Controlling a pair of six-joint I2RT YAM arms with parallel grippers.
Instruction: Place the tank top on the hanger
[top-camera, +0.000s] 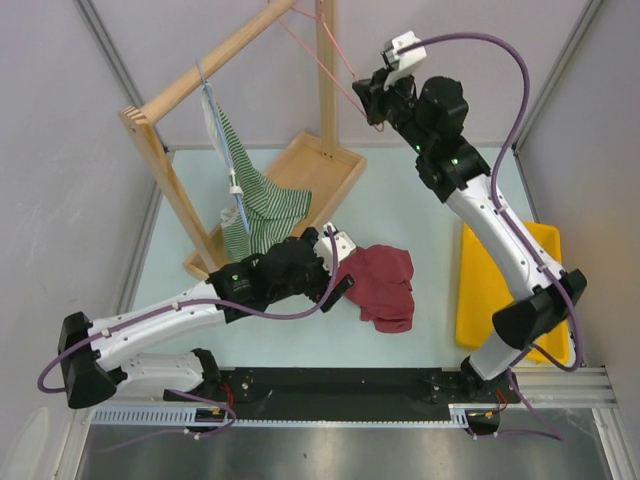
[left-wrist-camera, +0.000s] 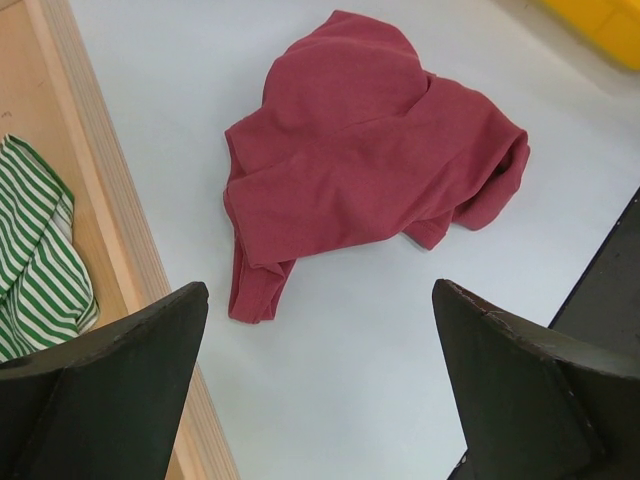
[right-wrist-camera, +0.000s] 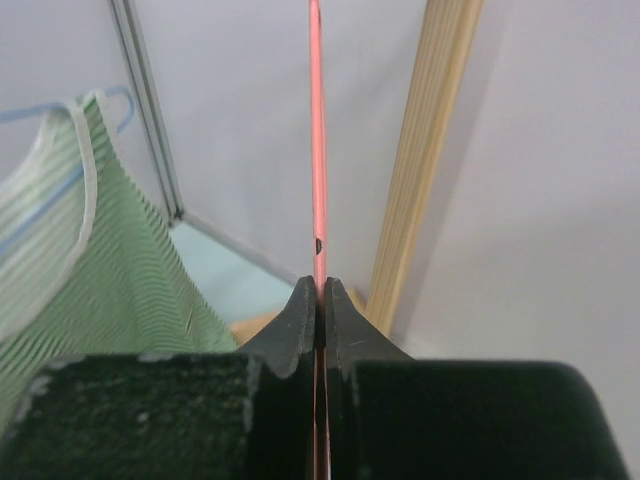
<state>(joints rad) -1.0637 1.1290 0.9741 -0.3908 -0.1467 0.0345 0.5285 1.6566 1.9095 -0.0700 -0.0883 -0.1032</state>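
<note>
Closest to the lens in the right wrist view, our right gripper has its two dark fingers pressed together on the thin pink wire of the hanger, which runs straight up out of the pinch. We judge that we hold it this way, high above the table beside the wooden rack, to take the hanger away from the rack. From above, the wire seems to reach the rack's top rail, though we cannot tell whether the hook rests on it.

Our left gripper is spread wide with nothing between its fingers. It hovers over the pale table, and the tank top lies just ahead of it. The top is a crumpled maroon heap on the table, beside the rack's wooden base but not on it, and well apart from the hanger. A folded strap or hem pokes out at its near left corner. We think that is the best place to bite, since it lies free of the bulk.

A striped green garment hangs on its own pale blue hanger farther along the rail, and a yellow bin sits at the right. None of these belongs to our job. The cloth has not yet been lifted.
</note>
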